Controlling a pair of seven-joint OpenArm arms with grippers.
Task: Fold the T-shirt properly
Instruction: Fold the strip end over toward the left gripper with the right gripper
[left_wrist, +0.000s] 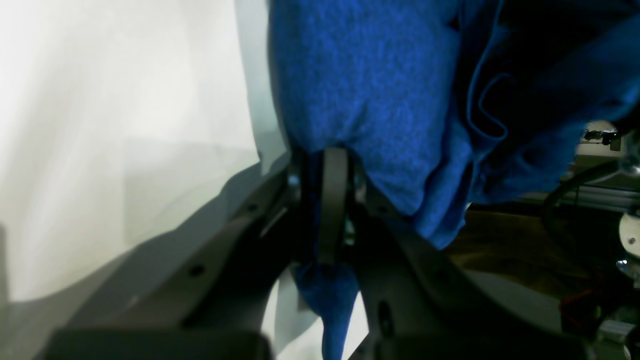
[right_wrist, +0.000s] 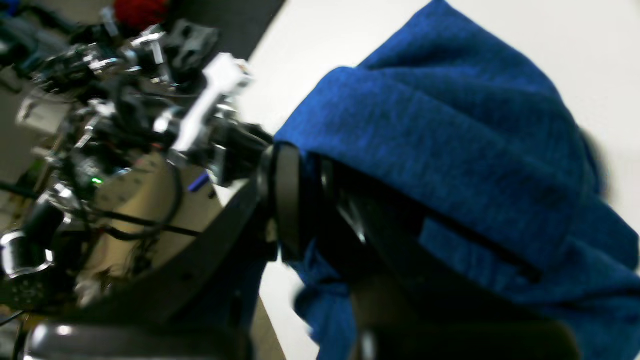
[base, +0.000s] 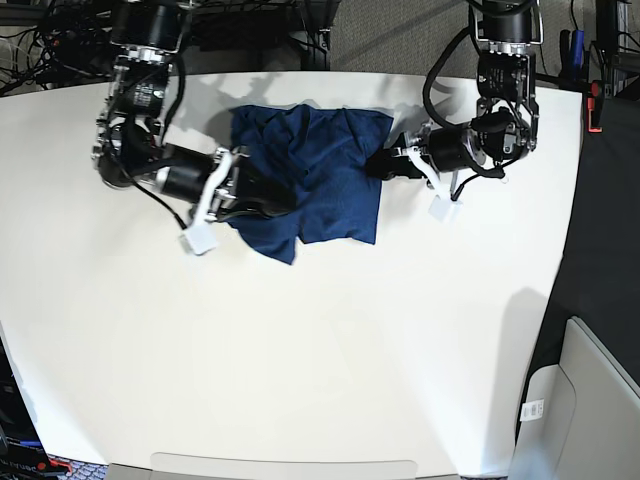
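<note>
The dark blue T-shirt (base: 320, 170) lies bunched and partly doubled over at the far middle of the white table (base: 300, 350). My right gripper (base: 268, 200) is at the shirt's near-left part, shut on a fold of it. Up close, blue cloth (right_wrist: 450, 140) drapes over that gripper (right_wrist: 302, 165) and hides one finger. My left gripper (base: 384, 164) is shut on the shirt's right edge. In the left wrist view the fabric (left_wrist: 365, 85) rises from the closed gripper (left_wrist: 331, 160), and a tail of it hangs below.
Small white brackets stick out from both arms. Cables and equipment (base: 60, 25) crowd the table's back edge. A grey bin (base: 585, 400) stands on the dark floor at the lower right, past the table's right edge.
</note>
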